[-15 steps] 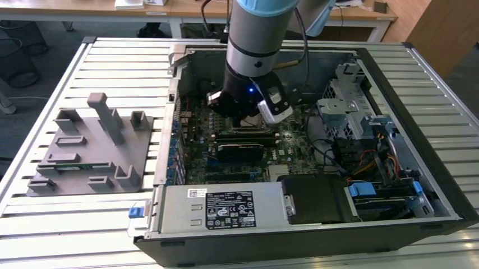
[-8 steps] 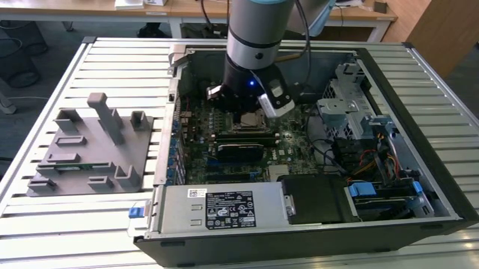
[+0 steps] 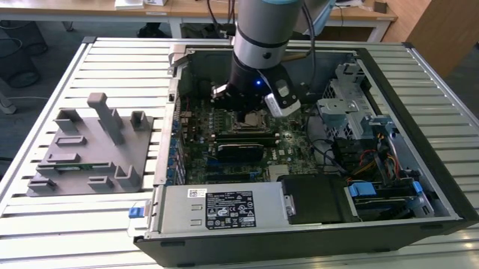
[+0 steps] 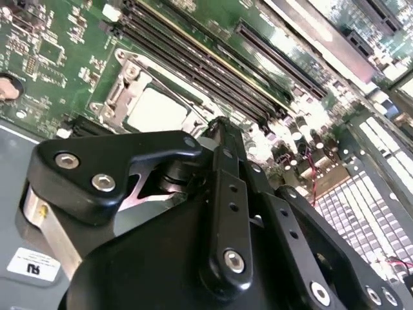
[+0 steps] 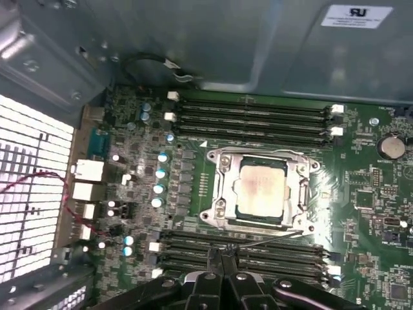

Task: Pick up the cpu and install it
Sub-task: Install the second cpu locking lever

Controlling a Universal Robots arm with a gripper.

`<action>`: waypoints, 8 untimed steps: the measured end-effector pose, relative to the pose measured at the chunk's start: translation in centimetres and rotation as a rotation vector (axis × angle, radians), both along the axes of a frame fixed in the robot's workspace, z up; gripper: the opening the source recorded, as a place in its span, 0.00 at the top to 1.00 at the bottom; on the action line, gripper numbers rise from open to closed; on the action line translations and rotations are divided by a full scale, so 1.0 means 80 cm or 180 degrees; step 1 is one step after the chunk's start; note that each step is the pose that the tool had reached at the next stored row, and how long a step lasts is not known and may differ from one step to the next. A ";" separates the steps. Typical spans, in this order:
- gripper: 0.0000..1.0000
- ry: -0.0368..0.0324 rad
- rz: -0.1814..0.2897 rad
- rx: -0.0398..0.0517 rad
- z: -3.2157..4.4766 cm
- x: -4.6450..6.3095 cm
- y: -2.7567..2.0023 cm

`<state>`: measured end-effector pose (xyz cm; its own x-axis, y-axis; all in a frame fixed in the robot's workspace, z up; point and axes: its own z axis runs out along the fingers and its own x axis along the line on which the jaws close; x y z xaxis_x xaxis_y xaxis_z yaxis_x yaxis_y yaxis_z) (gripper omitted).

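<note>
Cpu seen seated in metal-framed socket (placement judged done). Gripper closed, nothing held, poised just beside socket.

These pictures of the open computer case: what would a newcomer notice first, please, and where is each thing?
The eye goes first to the robot arm reaching down into the open computer case, above the motherboard. In the first wrist view the cpu lies in its metal-framed socket, between rows of dark memory slots, with the gripper close by it and shut on nothing. On the exterior view's left a grey tray stands on the slatted table.
</note>
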<state>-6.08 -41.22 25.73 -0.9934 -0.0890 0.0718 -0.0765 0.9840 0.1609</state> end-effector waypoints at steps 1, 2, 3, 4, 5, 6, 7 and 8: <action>0.89 0.0005 0.0000 0.0000 -0.0020 0.002 0.0000; 0.89 0.0009 -0.0001 0.0000 -0.0042 0.004 0.0000; 0.89 0.0013 -0.0001 0.0000 -0.0065 0.005 0.0000; 0.89 0.0017 -0.0001 0.0000 -0.0087 0.005 0.0000; 0.89 0.0019 -0.0001 0.0000 -0.0110 0.005 0.0002; 0.89 0.0022 -0.0001 0.0000 -0.0131 0.005 0.0004; 0.89 0.0025 -0.0001 0.0000 -0.0149 0.005 0.0006; 0.89 0.0027 -0.0001 0.0000 -0.0166 0.005 0.0009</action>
<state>-5.69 -41.15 24.40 -0.9928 -0.0888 0.0804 -0.0749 0.9840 0.1617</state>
